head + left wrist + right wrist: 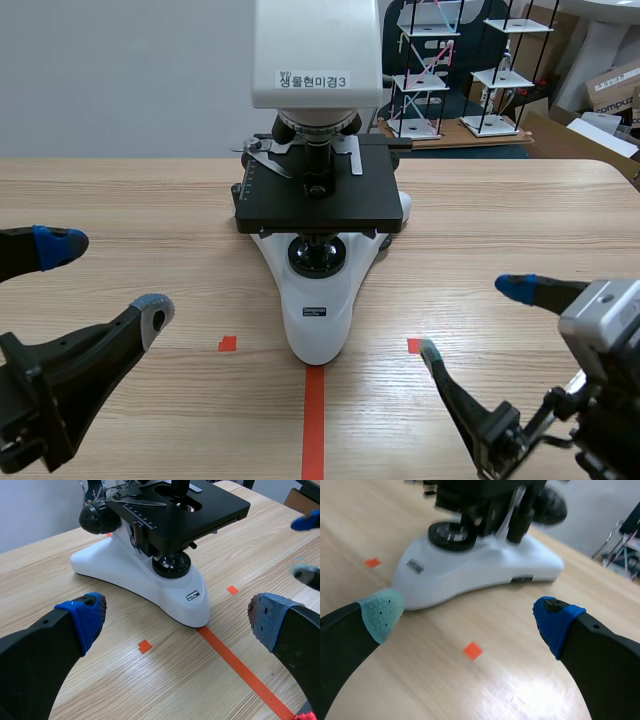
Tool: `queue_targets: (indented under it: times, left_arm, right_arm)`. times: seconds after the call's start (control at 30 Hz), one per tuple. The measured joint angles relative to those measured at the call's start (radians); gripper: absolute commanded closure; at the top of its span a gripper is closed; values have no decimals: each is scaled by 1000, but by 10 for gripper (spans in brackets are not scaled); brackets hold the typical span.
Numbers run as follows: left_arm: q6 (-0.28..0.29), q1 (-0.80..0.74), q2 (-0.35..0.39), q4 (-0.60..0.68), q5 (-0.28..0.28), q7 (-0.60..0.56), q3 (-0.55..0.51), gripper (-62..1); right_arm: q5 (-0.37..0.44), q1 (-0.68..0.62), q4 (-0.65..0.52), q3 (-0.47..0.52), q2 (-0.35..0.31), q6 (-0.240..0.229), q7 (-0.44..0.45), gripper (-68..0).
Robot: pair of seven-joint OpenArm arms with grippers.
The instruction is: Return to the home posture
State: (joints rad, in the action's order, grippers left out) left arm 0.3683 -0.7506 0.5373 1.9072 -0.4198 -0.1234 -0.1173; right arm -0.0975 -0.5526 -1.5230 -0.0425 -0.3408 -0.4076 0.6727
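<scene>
Left tool (108,278), right tool (472,320) both spread, flanking microscope (318,300)

Left pincer (107,278) low, spread wide; right pincer (475,319) low, spread wide.

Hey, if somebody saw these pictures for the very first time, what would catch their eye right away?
A white and black microscope stands at the middle of the wooden table, with its base at the far end of an orange-red tape line. The left gripper and the right gripper sit low on either side of it. Both are open and hold nothing.
</scene>
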Motion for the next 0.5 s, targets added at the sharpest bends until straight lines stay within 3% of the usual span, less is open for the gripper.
queue_targets:
  times: [0.27, 0.37, 0.5]
  left_arm:
    - [0, 0, 0, 0, 0, 0, 0, -596]
    - [0, 0, 0, 0, 0, 0, 0, -596]
    - [0, 0, 0, 0, 0, 0, 0, -596]
  right_arm:
    - [5, -220, -191, 84, -5, -32, -27, -580]
    - [18, -255, -251, 118, -26, -35, -45, -580]
    - [93, -248, -256, 146, -56, -48, -66, -580]
